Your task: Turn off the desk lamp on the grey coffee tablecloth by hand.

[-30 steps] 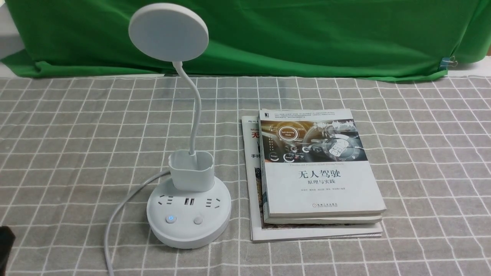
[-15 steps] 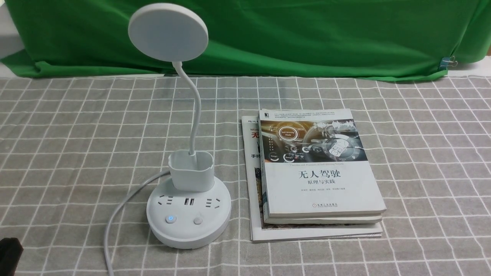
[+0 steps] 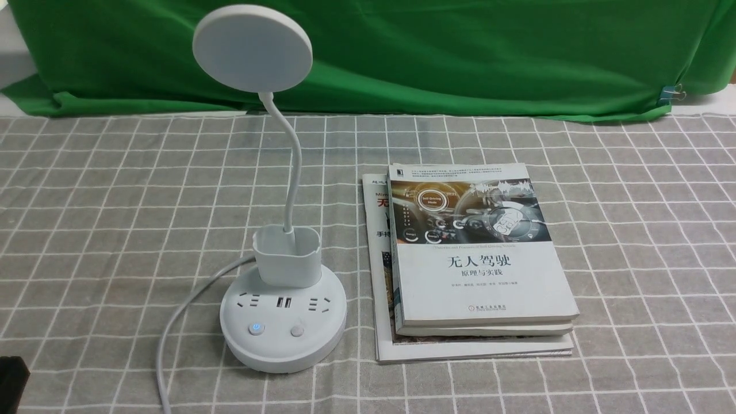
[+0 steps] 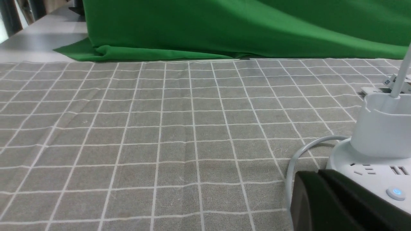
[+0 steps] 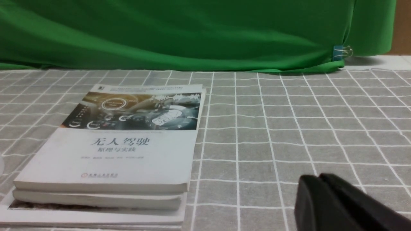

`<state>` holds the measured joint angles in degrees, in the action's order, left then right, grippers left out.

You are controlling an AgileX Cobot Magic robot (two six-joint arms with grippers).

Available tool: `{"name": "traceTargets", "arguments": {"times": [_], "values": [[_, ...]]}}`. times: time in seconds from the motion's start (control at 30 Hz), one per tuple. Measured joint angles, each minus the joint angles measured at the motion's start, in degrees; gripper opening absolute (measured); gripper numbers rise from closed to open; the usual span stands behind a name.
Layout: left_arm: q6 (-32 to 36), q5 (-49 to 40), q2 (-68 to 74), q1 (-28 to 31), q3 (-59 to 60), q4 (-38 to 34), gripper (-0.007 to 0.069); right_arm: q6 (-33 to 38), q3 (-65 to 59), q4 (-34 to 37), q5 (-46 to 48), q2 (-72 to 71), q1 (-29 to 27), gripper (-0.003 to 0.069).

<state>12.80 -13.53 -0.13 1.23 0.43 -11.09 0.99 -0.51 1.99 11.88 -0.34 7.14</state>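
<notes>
The white desk lamp (image 3: pixel 283 328) stands on the grey coffee tablecloth (image 3: pixel 115 201), left of centre. Its disc head (image 3: pixel 253 47) is raised on the bent neck, and the small cup sits on the round base. The left button (image 3: pixel 256 329) glows blue; the other button (image 3: pixel 296 330) is unlit. My left gripper (image 3: pixel 11 382) shows as a black tip at the bottom-left corner, well left of the base and apart from it. In the left wrist view it (image 4: pixel 318 173) is shut and empty, close to the base (image 4: pixel 369 166) and cord. My right gripper (image 5: pixel 319 177) is shut and empty over the cloth.
A stack of books (image 3: pixel 477 259) lies right of the lamp, close to its base. The lamp's white cord (image 3: pixel 172 322) runs from the base toward the front edge. A green cloth (image 3: pixel 460 52) hangs across the back, held by a blue clip (image 3: pixel 667 94).
My left gripper's tip has sunk lower in the bottom-left corner of the front view. The lamp, the books and the blue button light look the same.
</notes>
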Motion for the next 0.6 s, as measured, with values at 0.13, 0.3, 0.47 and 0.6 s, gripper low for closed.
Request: {"name": "traceTargets", "arguments": {"times": [0.13, 0.3, 0.47, 0.6], "values": [[0.0, 0.0, 0.0, 0.5, 0.0, 0.0, 0.0000, 0.0, 0.0, 0.0, 0.0, 0.0, 0.0, 0.0036], [0.0, 0.0, 0.0, 0.5, 0.0, 0.0, 0.0000, 0.0, 0.0, 0.0, 0.0, 0.0, 0.0, 0.0036], [0.0, 0.0, 0.0, 0.5, 0.0, 0.0, 0.0000, 0.0, 0.0, 0.0, 0.0, 0.0, 0.0, 0.0036], [0.0, 0.0, 0.0, 0.5, 0.0, 0.0, 0.0000, 0.0, 0.0, 0.0, 0.0, 0.0, 0.0, 0.0036]]}}
